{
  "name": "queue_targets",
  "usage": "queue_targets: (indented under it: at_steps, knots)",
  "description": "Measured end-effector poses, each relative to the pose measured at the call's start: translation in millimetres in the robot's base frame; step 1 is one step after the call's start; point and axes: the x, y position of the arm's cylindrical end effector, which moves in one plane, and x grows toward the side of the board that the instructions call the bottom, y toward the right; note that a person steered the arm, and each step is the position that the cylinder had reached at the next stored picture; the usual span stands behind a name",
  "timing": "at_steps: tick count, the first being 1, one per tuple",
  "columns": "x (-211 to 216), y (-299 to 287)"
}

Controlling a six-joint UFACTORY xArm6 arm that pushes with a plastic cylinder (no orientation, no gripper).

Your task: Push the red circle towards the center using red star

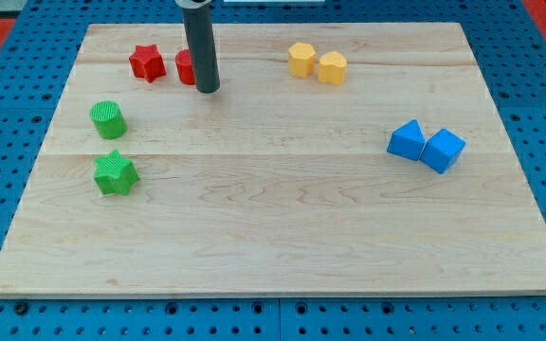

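Observation:
The red star (146,62) lies near the view's top left of the wooden board (273,227). The red circle (186,67) sits just to its right, partly hidden behind my rod. My tip (208,89) rests on the board right next to the red circle, at its lower right side; I cannot tell if it touches. A small gap separates the star from the circle.
A green circle (108,119) and a green star (115,173) lie at the view's left. Two yellow blocks (302,59) (332,67) touch near the top centre. Two blue blocks (408,140) (442,150) touch at the right.

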Motion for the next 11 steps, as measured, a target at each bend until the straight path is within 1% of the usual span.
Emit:
queue_targets:
  at_steps: [1, 2, 3, 4, 5, 6, 7, 9, 10, 11]
  knots:
    - [1, -67]
    - [1, -108]
    - [20, -128]
    - [-33, -122]
    - [-36, -83]
    - [-66, -104]
    - [-105, -107]
    - [-21, -98]
    - [-29, -62]
    - [-60, -99]
